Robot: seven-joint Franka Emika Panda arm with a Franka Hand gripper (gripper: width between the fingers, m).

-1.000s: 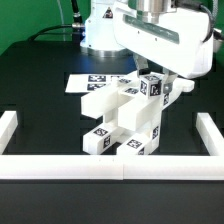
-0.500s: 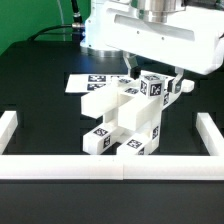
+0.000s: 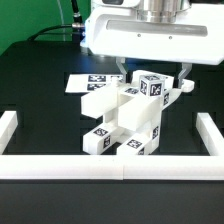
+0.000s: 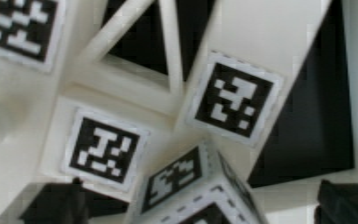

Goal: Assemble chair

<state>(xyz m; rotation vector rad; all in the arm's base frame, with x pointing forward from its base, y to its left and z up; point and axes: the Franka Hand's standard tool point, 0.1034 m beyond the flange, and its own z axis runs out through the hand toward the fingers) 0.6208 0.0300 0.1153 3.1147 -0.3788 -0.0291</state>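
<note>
The chair (image 3: 122, 115) was a partly joined cluster of white blocky parts standing on the black table (image 3: 40, 110), near the middle of the area enclosed by the border rails (image 3: 110, 166). Black-and-white square tags (image 3: 154, 88) showed on several of its faces: on the topmost block, and on the low blocks at its near side. In the wrist view the tagged faces filled most of the picture, with the bars of the X-brace (image 4: 137, 38) crossing over dark gaps behind them.

The assembly stepped upward from a low block at the exterior view's left and near side to its tallest tagged block toward the exterior view's right and far side. Its long axis ran along that diagonal.

The gripper (image 3: 154, 72) hung directly above the tallest block, pointing straight down, with the arm's (image 3: 150, 35) wide white body above it. Its fingers (image 3: 122, 70) were spread wide, one on each side of the top block, pinching nothing. Whether the finger on the exterior view's right brushed the part beside it I could not tell.

Behind the chair, toward the exterior view's left, the marker board (image 3: 85, 82) lay flat on the table.
</note>
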